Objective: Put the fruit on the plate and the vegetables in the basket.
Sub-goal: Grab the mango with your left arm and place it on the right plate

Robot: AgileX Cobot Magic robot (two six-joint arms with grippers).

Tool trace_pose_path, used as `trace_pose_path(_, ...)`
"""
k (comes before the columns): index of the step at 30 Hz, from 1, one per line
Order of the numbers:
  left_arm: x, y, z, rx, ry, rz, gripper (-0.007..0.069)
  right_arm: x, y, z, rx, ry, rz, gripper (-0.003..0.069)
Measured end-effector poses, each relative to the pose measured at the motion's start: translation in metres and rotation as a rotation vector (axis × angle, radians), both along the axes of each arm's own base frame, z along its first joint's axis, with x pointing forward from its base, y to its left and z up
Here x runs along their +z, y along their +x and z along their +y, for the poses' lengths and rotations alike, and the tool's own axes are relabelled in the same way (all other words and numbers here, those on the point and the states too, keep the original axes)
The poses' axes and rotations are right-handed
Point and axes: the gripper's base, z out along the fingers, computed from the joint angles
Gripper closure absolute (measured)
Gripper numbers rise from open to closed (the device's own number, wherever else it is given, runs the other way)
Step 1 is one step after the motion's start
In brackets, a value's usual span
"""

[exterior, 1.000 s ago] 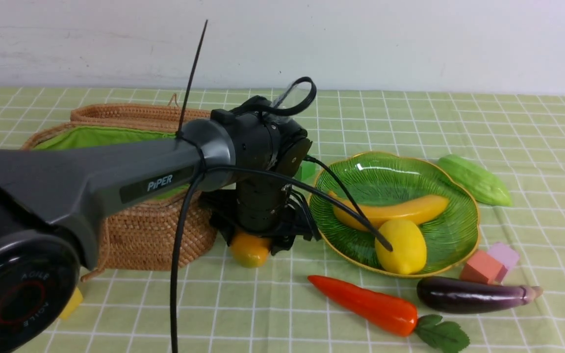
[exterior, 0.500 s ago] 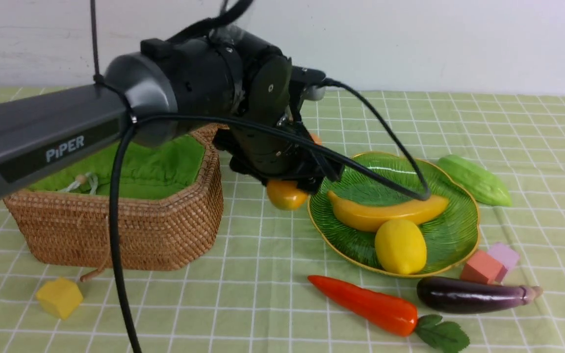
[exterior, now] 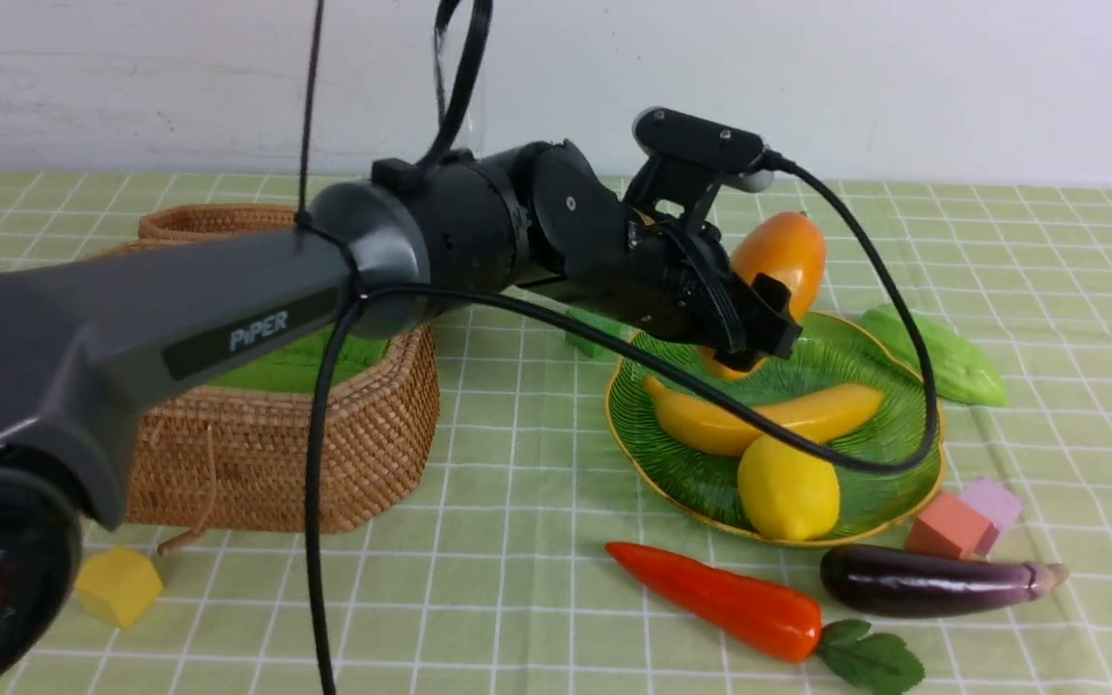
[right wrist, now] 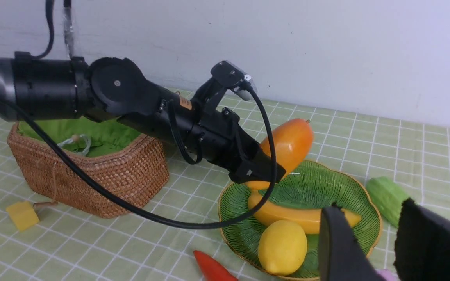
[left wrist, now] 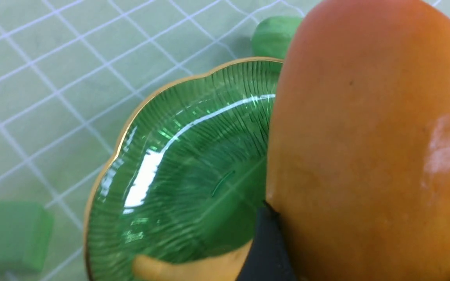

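Mango (exterior: 776,253) carried by the left gripper (exterior: 757,323), just right of centre in the front view, above the far part of the plate (exterior: 836,357) and apparently clear of it. The jaws stand wide because they are closed across the fruit's lower half; one dark finger (left wrist: 266,242) presses its flank in the left wrist view, and the other is hidden behind it. The fruit is held tilted, its pointed end up and toward the wall, probably so that its rounded lower end can come down first onto the bare ribbed glass behind the banana (exterior: 768,417) and the lemon (exterior: 788,487), which fill the nearer half of the dish. It looks a glossy, smooth oval, deep orange at the upper end shading to yellow below, with a soft highlight along one side; so slick a skin may slip or roll once let go. The right gripper (right wrist: 381,238), at the lower right of its own wrist view, has its jaws apart with nothing between them. The carrot (exterior: 720,598) and eggplant (exterior: 923,579) lie on the cloth at lower right, the gourd (exterior: 937,352) just beside the plate's right rim, and the open basket (exterior: 324,454) stands at centre left, its part in the task judged yet to come.
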Motion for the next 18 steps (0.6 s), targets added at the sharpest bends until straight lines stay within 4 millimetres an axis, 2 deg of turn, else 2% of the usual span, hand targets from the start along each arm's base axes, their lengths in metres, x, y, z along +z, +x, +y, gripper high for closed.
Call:
trace_pose_path(6,-0.021,0.012,-0.008,-0.007,0.010,-0.013,0.0097,-0.002,-0.001,0.001,0.009,-0.010,0.026,0.0424)
trace_pose_path(12,-0.020,0.017,-0.009,0.018,-0.003,-0.049,0.0089,-0.006,-0.002,0.001,0.023,-0.026,0.066,0.0422)
trace_pose_path(18,-0.019,0.018,-0.009,0.030,-0.010,-0.062,-0.0008,-0.007,-0.002,0.001,0.024,-0.026,0.069,0.0422)
